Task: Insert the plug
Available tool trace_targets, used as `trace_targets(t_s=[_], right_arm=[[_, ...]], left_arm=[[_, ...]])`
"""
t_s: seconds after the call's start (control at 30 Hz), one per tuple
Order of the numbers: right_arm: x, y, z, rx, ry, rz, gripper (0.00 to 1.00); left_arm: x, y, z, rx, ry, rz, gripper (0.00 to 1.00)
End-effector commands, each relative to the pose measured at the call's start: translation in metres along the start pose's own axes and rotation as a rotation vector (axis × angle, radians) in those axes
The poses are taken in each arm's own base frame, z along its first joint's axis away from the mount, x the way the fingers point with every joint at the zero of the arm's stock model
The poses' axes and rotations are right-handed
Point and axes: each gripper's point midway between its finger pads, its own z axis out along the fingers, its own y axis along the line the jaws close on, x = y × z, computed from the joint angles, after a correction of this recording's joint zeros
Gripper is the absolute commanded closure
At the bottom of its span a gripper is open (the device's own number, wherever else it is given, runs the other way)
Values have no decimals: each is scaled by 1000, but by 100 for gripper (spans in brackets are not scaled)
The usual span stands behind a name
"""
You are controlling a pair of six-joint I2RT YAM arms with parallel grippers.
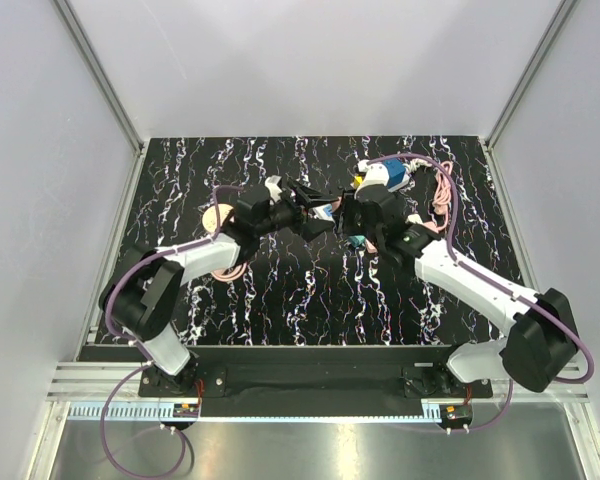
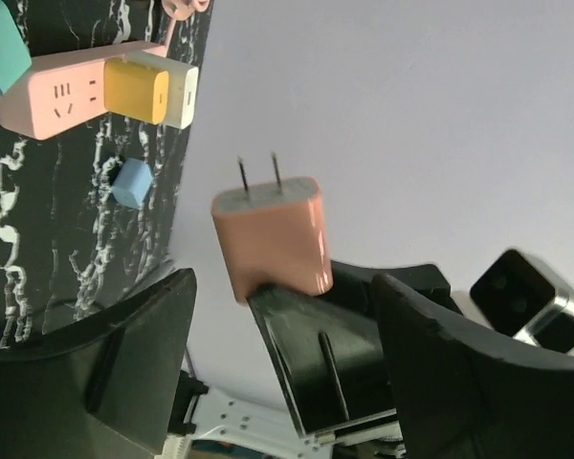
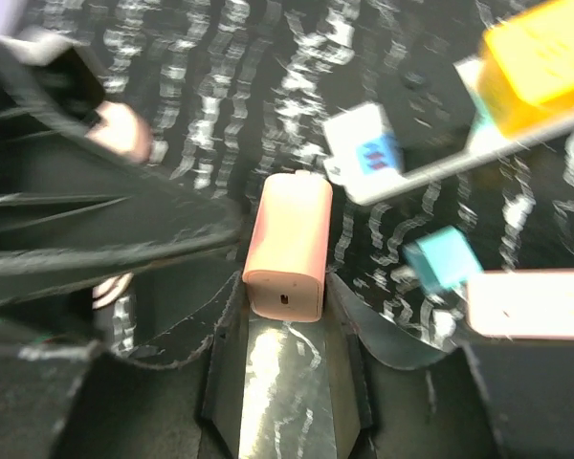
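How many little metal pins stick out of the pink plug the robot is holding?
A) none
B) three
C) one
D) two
D: the left wrist view shows two thin metal pins standing side by side on the end of the pink plug, which the right gripper grips by its other end.

plug in right hand | left hand leftward | power strip behind
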Motion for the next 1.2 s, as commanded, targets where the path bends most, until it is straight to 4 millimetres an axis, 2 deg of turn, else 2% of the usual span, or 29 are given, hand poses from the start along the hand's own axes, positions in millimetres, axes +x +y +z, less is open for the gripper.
trace_targets(t_s=[0.0, 0.03, 0.07, 0.1, 0.17, 0.2, 0.23, 0.27, 0.3, 0.33, 0.4, 0.5, 0.57, 0.63, 0.67, 0.7, 0.77, 0.8, 0.87, 0.97, 1.17], right_arm=[[-1, -29, -9, 182, 58, 13, 100], [-6, -30, -11, 181, 85, 4, 100], [1, -35, -11, 196, 131, -26, 100], [4, -48, -20, 248, 190, -38, 100], [3, -80, -24, 338, 240, 42, 100], [5, -81, -28, 308, 284, 81, 100], [4, -85, -29, 306, 294, 115, 93], [-2, -99, -31, 330, 281, 190, 89], [1, -96, -32, 303, 300, 231, 87], [0, -97, -33, 292, 306, 261, 100], [1, -98, -31, 283, 315, 327, 100], [6, -94, -22, 285, 361, 378, 100], [9, -91, -16, 317, 377, 474, 100], [5, -101, -13, 446, 345, 605, 100], [14, -107, -21, 521, 380, 634, 100], [3, -114, -22, 585, 340, 658, 100], [9, -121, -24, 678, 361, 701, 100], [4, -123, -23, 701, 341, 727, 100], [7, -119, -16, 726, 337, 821, 100], [19, -110, -4, 737, 376, 937, 100], [27, -114, 17, 770, 358, 1003, 100]], left_arm=[[3, -25, -14, 19, 22, 185, 20], [-6, -15, -24, -37, -5, 222, 20], [-11, -11, -29, -60, -23, 247, 20], [-17, -9, -35, -77, -40, 273, 19], [-30, -1, -53, -139, -71, 355, 19], [-35, 14, -62, -217, -83, 355, 19], [-43, 14, -74, -247, -101, 449, 19], [-47, 10, -80, -272, -115, 501, 18], [-52, 25, -92, -371, -129, 522, 18], [-57, 12, -101, -393, -136, 670, 18], [-70, 16, -119, -518, -189, 761, 17], [-70, 13, -149, -605, -209, 884, 16], [-71, 12, -158, -625, -220, 940, 16], [-69, 12, -167, -636, -223, 976, 15], [-70, 13, -170, -645, -228, 989, 15], [-70, 15, -172, -654, -228, 997, 15], [-72, 20, -177, -677, -226, 1024, 15], [-74, 24, -179, -694, -226, 1026, 15], [-77, 31, -182, -716, -216, 1034, 15], [-78, 37, -183, -733, -202, 1039, 15], [-78, 38, -187, -741, -214, 1048, 15]])
